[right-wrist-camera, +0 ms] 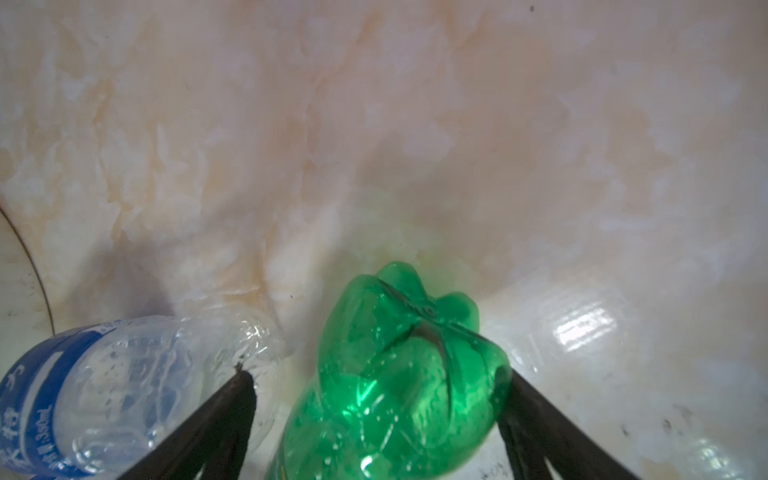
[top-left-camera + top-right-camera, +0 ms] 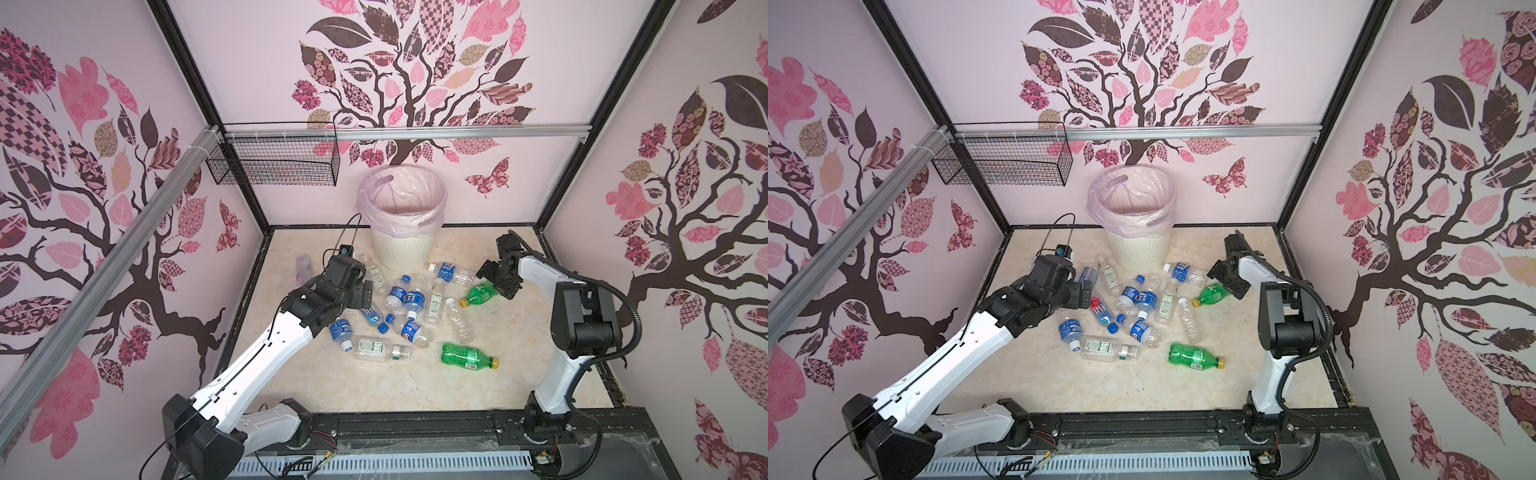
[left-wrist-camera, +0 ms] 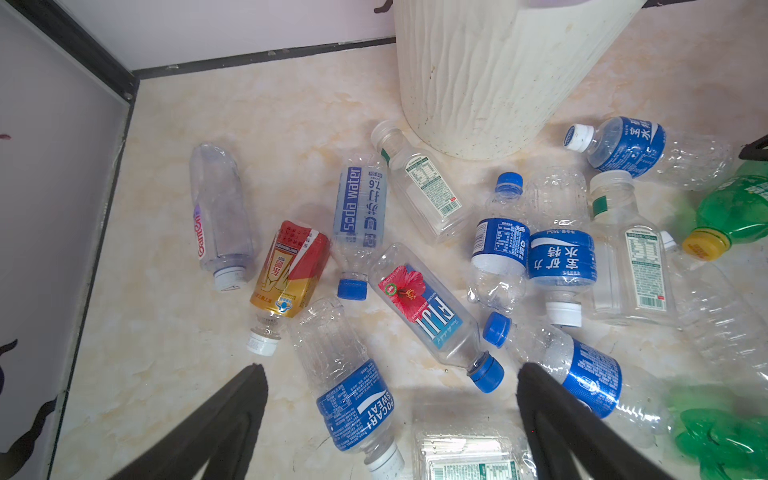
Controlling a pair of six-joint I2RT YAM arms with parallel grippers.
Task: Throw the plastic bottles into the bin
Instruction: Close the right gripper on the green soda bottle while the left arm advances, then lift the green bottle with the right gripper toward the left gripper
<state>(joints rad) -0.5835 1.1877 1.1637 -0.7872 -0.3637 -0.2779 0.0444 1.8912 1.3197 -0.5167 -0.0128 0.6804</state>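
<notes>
Between right jaws, green bottle (image 1: pixel 399 374), neck cropped

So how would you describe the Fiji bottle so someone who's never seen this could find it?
Start at the cream bin by the back wall and come forward into the pile of bottles. In the pile's left part, close by the left gripper, lies the Fiji bottle. It alone carries a red hibiscus flower on its label.

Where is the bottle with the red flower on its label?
In a top view the Fiji bottle lies on its side on the pile's left, close by the left arm's open fingers and near the soda water bottle.
</notes>
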